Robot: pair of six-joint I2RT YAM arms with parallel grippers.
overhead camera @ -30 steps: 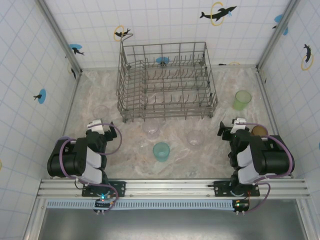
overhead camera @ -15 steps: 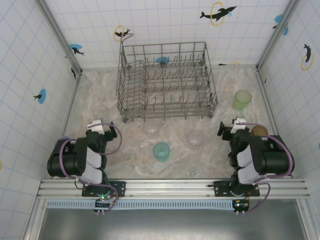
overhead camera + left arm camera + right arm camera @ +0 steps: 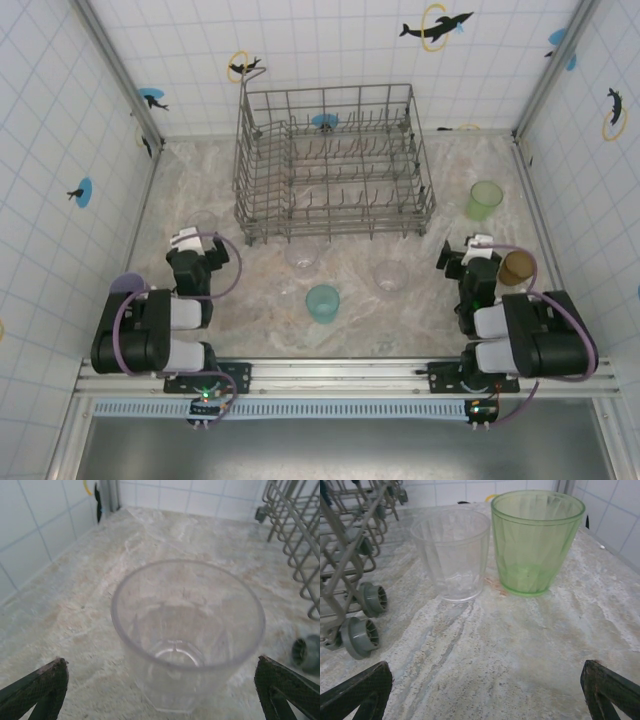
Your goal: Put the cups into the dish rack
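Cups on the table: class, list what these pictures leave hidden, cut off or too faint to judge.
- Top view: lavender cup, mostly hidden behind the left arm.
- Top view: amber-brown cup, partly crossed by the right arm's cable.
- Top view: clear cup left of the dish rack, too faint to trace its outline.
- Wrist views: dish rack cut off by the frame edges.

Grey dish rack (image 3: 330,170), teal cup (image 3: 322,302), light green cup (image 3: 484,200), marbled beige table (image 3: 420,320).
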